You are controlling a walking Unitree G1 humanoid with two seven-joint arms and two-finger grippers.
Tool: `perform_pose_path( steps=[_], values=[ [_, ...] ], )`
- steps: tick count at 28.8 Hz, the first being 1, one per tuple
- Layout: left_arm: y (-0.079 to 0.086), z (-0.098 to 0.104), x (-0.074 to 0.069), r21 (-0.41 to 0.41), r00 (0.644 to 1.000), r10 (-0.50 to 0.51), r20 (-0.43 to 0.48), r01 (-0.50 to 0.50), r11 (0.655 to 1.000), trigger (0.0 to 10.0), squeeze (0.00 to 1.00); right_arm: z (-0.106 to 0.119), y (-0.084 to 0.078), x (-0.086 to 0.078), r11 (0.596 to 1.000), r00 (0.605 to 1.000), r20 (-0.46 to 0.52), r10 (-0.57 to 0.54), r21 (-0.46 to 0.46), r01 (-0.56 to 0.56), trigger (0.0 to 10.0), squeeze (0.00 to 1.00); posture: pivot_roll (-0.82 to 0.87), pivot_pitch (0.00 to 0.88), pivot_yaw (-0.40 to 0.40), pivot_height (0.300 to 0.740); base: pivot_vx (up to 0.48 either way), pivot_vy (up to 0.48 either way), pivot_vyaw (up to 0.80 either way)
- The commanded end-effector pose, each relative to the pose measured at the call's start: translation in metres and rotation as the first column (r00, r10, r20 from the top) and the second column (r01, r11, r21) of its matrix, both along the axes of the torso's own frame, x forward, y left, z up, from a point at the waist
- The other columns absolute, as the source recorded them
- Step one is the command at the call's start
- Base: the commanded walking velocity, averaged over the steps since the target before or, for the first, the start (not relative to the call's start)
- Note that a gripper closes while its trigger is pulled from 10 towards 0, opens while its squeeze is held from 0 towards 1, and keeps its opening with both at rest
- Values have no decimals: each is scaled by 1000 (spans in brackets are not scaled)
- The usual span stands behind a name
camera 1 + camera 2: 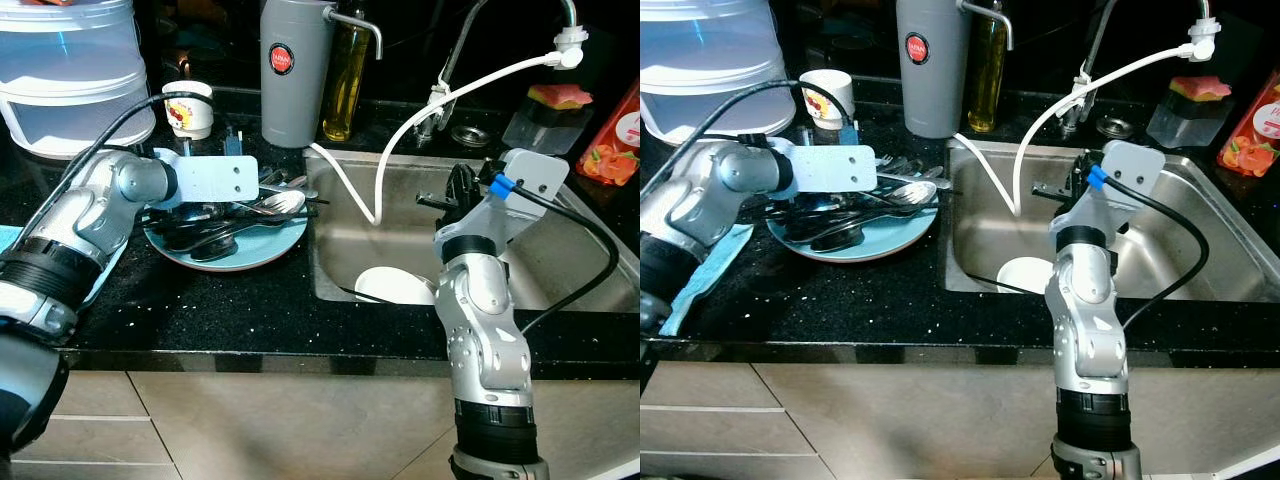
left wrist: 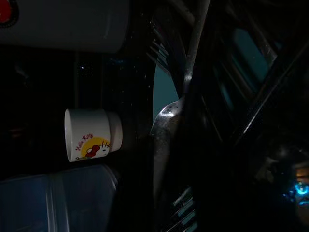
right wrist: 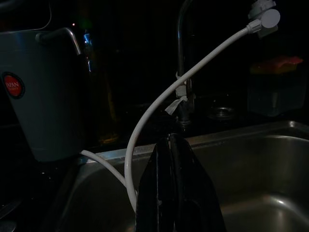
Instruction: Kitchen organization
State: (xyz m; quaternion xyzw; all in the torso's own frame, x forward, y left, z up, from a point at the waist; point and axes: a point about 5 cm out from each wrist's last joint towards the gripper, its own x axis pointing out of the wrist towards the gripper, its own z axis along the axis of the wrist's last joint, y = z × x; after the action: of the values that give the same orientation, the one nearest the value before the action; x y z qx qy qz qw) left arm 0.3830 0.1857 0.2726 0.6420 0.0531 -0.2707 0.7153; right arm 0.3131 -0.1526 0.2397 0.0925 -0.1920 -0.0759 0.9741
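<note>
My left pincer (image 1: 268,192) reaches across the light blue plate (image 1: 262,250) on the black counter (image 1: 200,310), down among the pile of spoons and dark utensils (image 1: 240,213) heaped on it; I cannot tell how far its fingers are parted or whether they grip anything. At about eleven o'clock from the plate stands a small white cartoon-printed cup (image 1: 188,108), and at one o'clock a grey water filter canister (image 1: 293,70) with a white hose (image 1: 345,180) looping into the steel sink (image 1: 560,260). My right pincer (image 3: 171,145) hangs over that sink with its two black fingers pressed together, holding nothing. A white bowl (image 1: 392,286) lies in the basin at seven o'clock from that pincer
</note>
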Motion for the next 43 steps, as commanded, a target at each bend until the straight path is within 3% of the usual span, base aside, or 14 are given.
perform_pose_path(
  steps=[1,15,16,17,21,25,30,31,32,33,37,39,42,43],
  values=[
    [-8,-4,1,23,999,-32,-21,33,999,0,0,-1,-3,1,1000,1000,-5,-14,5,14,10000,0,227,0,-49,740,0,0,0],
    [-14,36,-1,-110,989,-73,128,88,990,0,0,-1,-4,1,1000,1000,-8,-15,6,15,10000,0,229,0,-55,740,0,0,0],
    [-17,45,-2,-153,983,-75,169,101,983,8745,0,-1,-4,1,1000,1000,-8,-14,6,14,10000,0,230,0,-56,740,0,0,0],
    [-19,53,-2,-196,976,-72,204,113,974,10000,0,-1,-4,1,1000,1000,-8,-14,6,14,10000,0,229,0,-57,740,0,0,0],
    [-42,71,-2,-514,971,-83,224,190,836,10000,0,-1,-4,1,1000,1000,-9,-11,5,11,10000,0,224,0,-58,740,0,0,0],
    [-54,60,-1,-579,979,-117,170,195,792,10000,0,0,-4,1,1000,1000,-7,-11,3,12,10000,0,218,0,-54,740,0,0,0],
    [-85,40,6,-722,982,-175,73,173,670,10000,0,-2,-9,0,999,998,-30,-50,-19,50,10000,0,204,0,-47,740,0,0,0],
    [-85,40,6,-722,982,-175,73,173,670,10000,0,-2,-9,0,999,998,-30,-50,-19,50,10000,0,204,0,-47,740,0,0,0],
    [-98,41,7,-801,977,-207,41,156,578,10000,0,-4,-15,-1,997,996,-44,-74,-34,73,10000,0,201,0,-43,740,0,0,0],
    [-106,39,8,-824,975,-223,13,137,549,10000,0,-6,-19,-1,995,994,-53,-91,-39,89,10000,0,196,0,-39,740,0,0,0],
    [-117,34,10,-861,969,-241,-47,83,502,10000,0,-8,-25,-1,991,989,-71,-126,-47,123,10000,0,195,0,-38,740,0,0,0],
    [-134,26,10,-913,959,-260,-117,0,408,10000,0,-8,-29,-2,989,987,-73,-145,-42,142,10000,0,179,0,-37,740,0,0,0],
    [-140,25,8,-929,948,-286,-139,-25,368,10000,0,-7,-29,-3,989,987,-71,-147,-40,144,10000,0,173,1,-39,740,0,0,0],
    [-145,25,6,-944,935,-318,-154,-44,328,10000,0,-7,-29,-3,989,987,-70,-145,-40,142,10000,0,171,2,-43,740,0,0,0]
  ],
)
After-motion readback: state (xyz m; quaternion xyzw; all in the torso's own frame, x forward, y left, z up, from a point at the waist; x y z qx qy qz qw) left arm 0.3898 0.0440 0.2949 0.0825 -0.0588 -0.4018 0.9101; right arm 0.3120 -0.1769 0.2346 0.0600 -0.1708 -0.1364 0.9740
